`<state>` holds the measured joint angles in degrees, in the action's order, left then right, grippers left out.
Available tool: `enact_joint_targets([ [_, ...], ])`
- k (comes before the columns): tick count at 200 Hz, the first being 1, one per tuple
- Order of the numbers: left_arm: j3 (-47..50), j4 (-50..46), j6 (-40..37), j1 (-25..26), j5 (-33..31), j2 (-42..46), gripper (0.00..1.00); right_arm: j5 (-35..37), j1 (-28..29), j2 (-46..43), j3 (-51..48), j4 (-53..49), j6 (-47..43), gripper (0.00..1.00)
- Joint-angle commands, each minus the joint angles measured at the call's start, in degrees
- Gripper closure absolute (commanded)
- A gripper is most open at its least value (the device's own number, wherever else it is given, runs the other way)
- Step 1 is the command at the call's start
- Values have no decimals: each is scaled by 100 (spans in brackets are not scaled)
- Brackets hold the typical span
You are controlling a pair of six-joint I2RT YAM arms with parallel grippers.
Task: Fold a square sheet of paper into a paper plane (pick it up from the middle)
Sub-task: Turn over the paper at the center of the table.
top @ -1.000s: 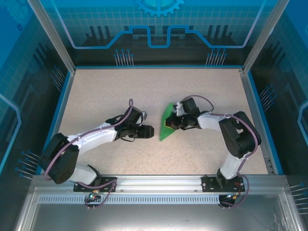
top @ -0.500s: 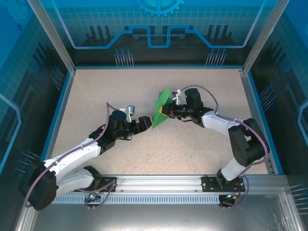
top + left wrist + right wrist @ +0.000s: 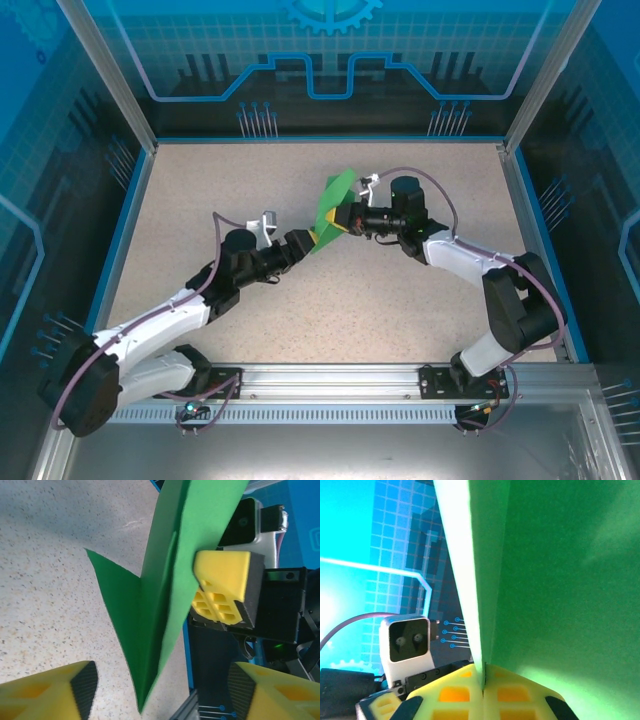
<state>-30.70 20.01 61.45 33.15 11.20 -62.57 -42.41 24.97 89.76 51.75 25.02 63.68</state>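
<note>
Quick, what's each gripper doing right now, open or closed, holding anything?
Left gripper: open, holding nothing; the plane's tip sits between its fingers.
Right gripper: closed, holding the green paper plane.

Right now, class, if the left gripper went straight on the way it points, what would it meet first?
Most likely the folded green paper, held by the shut right gripper just ahead of the left gripper, whose jaws stand open; depth is unclear.

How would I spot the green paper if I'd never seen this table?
Find the speckled beige table and look at its middle. The folded green paper is held up there, pinched in the right gripper. It is the only green thing, with a sharp crease and a pointed tip.
</note>
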Motion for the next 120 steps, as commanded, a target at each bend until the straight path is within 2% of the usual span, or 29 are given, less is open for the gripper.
enact_joint_targets([
  [1, -334, 242, -31, -50, 315, -221, 35, -179, -17, -169, 12, 436, 269, 99],
  [17, -345, 198, -57, -49, 306, -309, 37, -206, -19, -201, -7, 494, 304, 99],
  [55, -460, 394, -80, -77, 419, -344, 52, -221, -11, -230, -24, 431, 251, 99],
  [89, -442, 354, -116, -92, 457, -344, 69, -241, -11, -214, -59, 470, 268, 99],
  [120, -460, 248, -236, -131, 462, -309, 78, -252, -19, -221, -103, 507, 285, 100],
])
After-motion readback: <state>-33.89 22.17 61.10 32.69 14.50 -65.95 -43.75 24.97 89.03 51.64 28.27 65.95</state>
